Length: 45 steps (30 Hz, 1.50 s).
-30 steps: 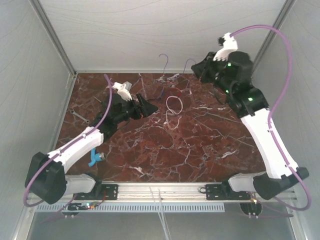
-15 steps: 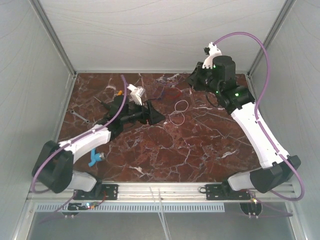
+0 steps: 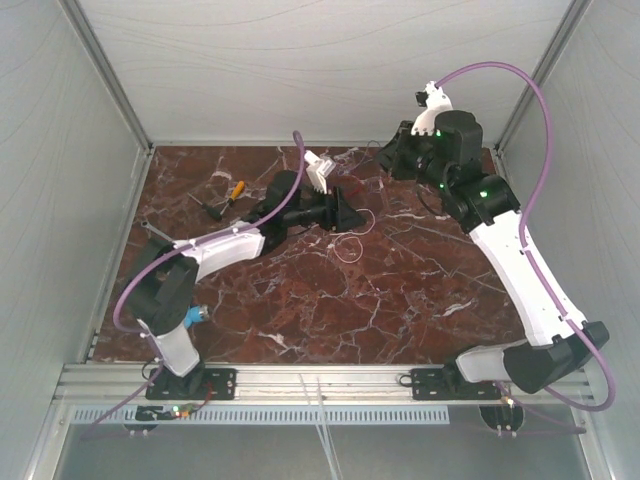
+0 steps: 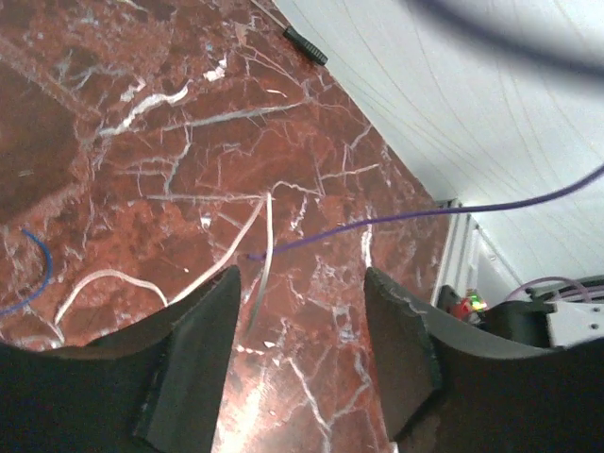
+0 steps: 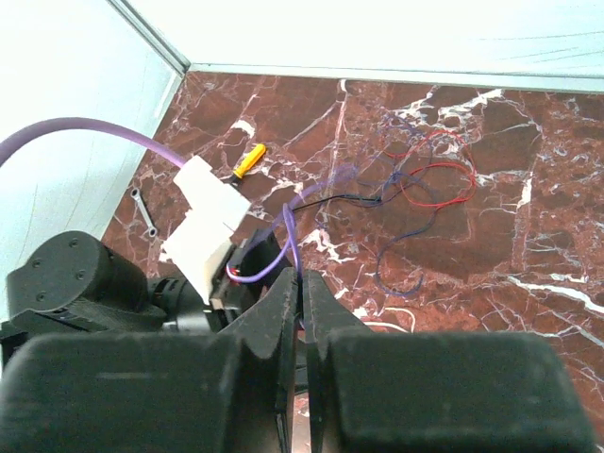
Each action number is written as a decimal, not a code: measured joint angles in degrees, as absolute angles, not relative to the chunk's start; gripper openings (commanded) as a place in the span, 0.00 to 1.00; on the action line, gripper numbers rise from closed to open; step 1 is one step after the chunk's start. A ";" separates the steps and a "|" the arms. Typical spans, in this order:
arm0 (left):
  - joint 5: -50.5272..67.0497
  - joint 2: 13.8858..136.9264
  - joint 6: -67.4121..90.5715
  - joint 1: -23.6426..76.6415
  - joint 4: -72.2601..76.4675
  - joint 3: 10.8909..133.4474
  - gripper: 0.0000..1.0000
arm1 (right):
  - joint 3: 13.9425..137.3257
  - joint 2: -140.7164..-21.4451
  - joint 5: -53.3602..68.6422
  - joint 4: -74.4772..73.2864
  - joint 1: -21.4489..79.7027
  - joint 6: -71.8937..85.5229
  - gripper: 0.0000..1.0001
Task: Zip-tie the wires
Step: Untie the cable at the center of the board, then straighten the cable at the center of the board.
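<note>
Red-brown marble tabletop (image 3: 400, 300), veined in white and closed in by pale walls, carries a loose tangle of thin flexible wires (image 3: 349, 243) in white, purple and red towards its far middle. The left gripper (image 4: 302, 283) reaches over them with its jaws apart. A white strand's end lies on the marble between its fingers, and a taut purple strand crosses the gap beyond the tips. The right gripper (image 5: 302, 281), at the tangle's far side, has its jaws pressed together on a purple strand. A yellow-handled tool (image 3: 237, 189) lies well to the left.
</note>
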<state>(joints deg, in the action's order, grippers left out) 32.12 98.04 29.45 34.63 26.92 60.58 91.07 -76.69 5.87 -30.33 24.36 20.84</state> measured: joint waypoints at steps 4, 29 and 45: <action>30.41 100.84 29.87 35.68 27.75 62.28 0.00 | 91.13 -75.70 5.80 -30.79 24.32 20.82 0.00; 22.72 114.61 26.02 21.54 8.25 97.78 0.63 | 93.65 -59.48 -3.73 -33.71 24.18 20.38 0.00; 11.64 101.30 21.21 21.04 -8.29 75.18 1.00 | 65.65 -55.48 16.67 -32.10 24.05 22.72 0.00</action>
